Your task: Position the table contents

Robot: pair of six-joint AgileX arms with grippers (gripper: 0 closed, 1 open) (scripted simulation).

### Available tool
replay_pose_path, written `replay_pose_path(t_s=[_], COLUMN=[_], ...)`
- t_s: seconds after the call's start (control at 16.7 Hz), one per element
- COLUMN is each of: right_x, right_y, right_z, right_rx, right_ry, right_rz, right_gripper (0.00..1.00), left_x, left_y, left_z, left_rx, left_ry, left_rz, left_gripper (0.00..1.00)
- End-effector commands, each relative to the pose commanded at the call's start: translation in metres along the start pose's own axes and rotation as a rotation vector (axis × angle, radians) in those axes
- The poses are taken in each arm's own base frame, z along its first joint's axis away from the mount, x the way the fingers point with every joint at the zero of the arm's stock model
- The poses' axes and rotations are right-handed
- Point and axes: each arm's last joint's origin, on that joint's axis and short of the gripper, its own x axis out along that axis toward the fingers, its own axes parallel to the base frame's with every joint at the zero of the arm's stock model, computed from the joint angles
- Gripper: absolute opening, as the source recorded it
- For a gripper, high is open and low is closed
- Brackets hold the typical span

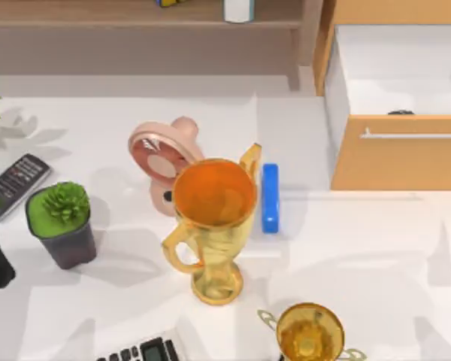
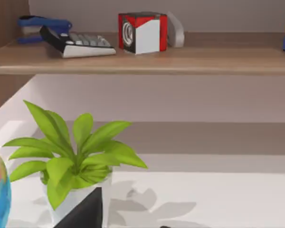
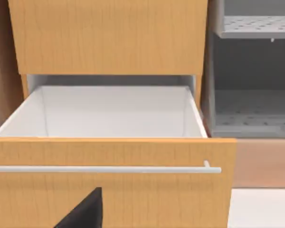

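Trophy, the large gold one with an orange bowl and two handles, stands upright near the middle of the white table. A blue bar lies flat just to its right, and a pink handheld fan sits just behind it to the left, partly hidden by the bowl. A smaller gold trophy stands at the near edge, right of centre. On the left side are a small potted succulent in a dark pot and, farther left, a remote control. A calculator peeks in at the near edge. At the far right a wooden drawer stands pulled open, its white inside bare but for a small dark object near the front. The left arm is parked at the left edge of the table, facing a leafy plant below a shelf; the right arm faces the drawer front. Whether either gripper is released or clenched, I cannot tell.
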Motion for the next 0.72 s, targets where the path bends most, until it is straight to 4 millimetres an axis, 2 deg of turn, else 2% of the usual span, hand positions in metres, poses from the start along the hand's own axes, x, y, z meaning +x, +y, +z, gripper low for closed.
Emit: replay_pose_path(t_s=[0.18,0.36,0.54,0.72], right_x=[0.000,0.001,0.010,0.036], right_y=[0.000,0.002,0.004,0.007], right_z=[0.002,0.020,0.054,0.098], right_rx=[0.000,0.001,-0.001,-0.010], right_ry=[0.007,0.067,0.181,0.341], right_rz=[0.002,0.019,0.037,0.051], right_gripper=[1.00,1.00,1.00,1.00], left_x=[0.000,0.000,0.000,0.000], left_y=[0.000,0.000,0.000,0.000], left_z=[0.000,0.000,0.000,0.000], left_rx=[0.000,0.000,0.000,0.000], left_ry=[0.000,0.000,0.000,0.000], left_rz=[0.000,0.000,0.000,0.000], left_gripper=[1.00,1.00,1.00,1.00])
